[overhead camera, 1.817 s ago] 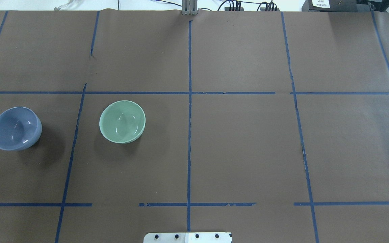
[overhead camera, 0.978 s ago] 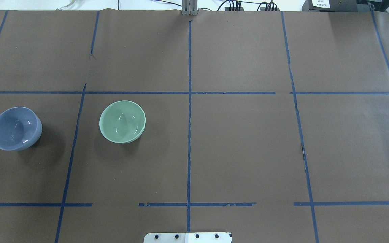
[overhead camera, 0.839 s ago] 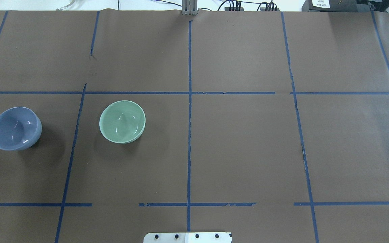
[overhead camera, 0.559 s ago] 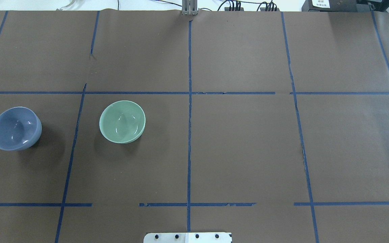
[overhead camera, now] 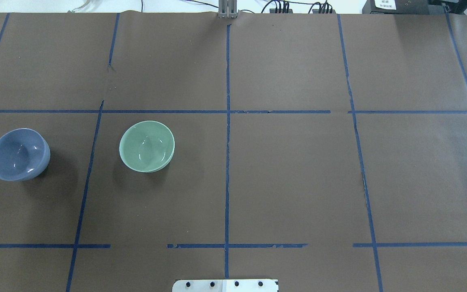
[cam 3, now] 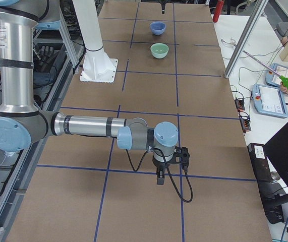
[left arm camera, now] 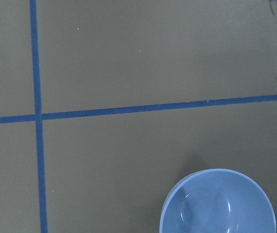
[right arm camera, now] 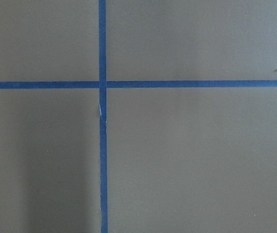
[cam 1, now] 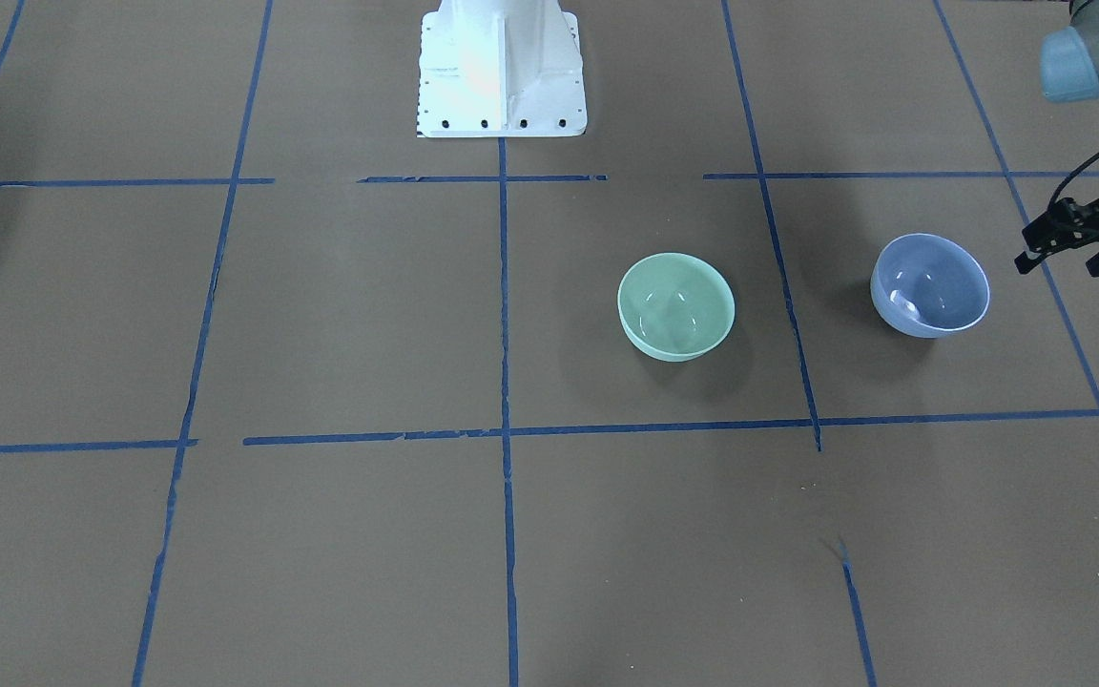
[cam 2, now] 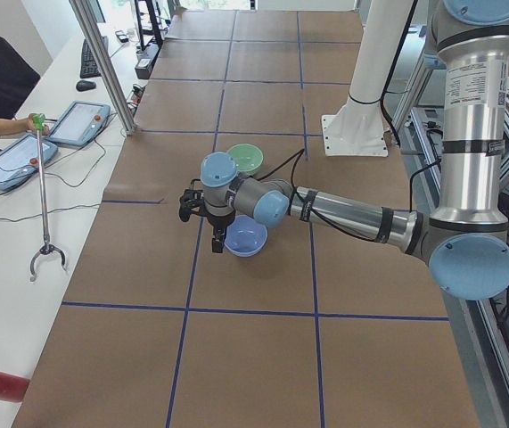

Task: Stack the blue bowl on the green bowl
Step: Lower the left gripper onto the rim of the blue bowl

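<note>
The blue bowl [cam 1: 931,286] stands upright on the brown table cover, at the robot's far left [overhead camera: 18,154]. The green bowl [cam 1: 675,305] stands upright a short way from it, toward the table's middle [overhead camera: 147,146]. The bowls are apart. My left gripper [cam 1: 1065,265] hangs above the table just outside the blue bowl, on its far side from the green bowl, and looks open and empty. Its wrist view shows the blue bowl [left arm camera: 218,204] at the lower right. My right gripper [cam 3: 171,166] hovers low over the other end of the table; it is open and empty.
Blue tape lines [overhead camera: 227,121] divide the brown cover into squares. The white robot base [cam 1: 500,67] stands at the table's near edge. Operators' tablets [cam 2: 18,156] lie on the side bench beyond the table, and an operator holds a grabber pole.
A black tip of my left gripper has come into the overhead view at the left edge, just beyond the blue bowl. Both bowls have stayed put.
</note>
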